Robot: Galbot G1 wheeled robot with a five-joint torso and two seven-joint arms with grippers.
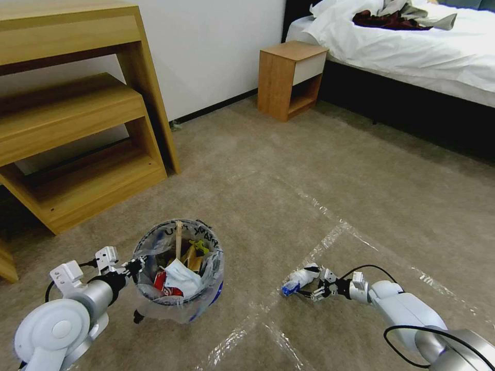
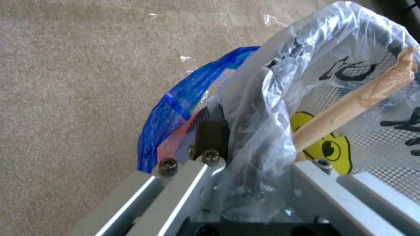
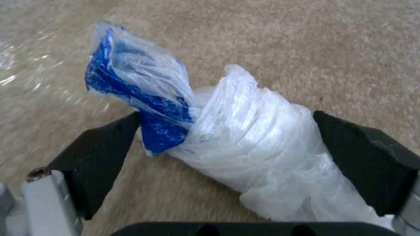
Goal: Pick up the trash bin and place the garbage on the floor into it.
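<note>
lower centre of the head view: your right gripper (image 1: 313, 289), jaws spread, straddles the white-blue plastic bundle (image 1: 299, 280) across its long axis on the floor (image 1: 319, 170); your left gripper (image 1: 135, 268) clamps the trash bin (image 1: 206, 301) rim, lower left.

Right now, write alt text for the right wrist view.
The right gripper has its black jaws spread open on either side of a crumpled white-and-blue plastic wrapper bundle lying on the beige short-pile carpet. One jaw touches the bundle's blue end; the other is right up against the white part.
</note>
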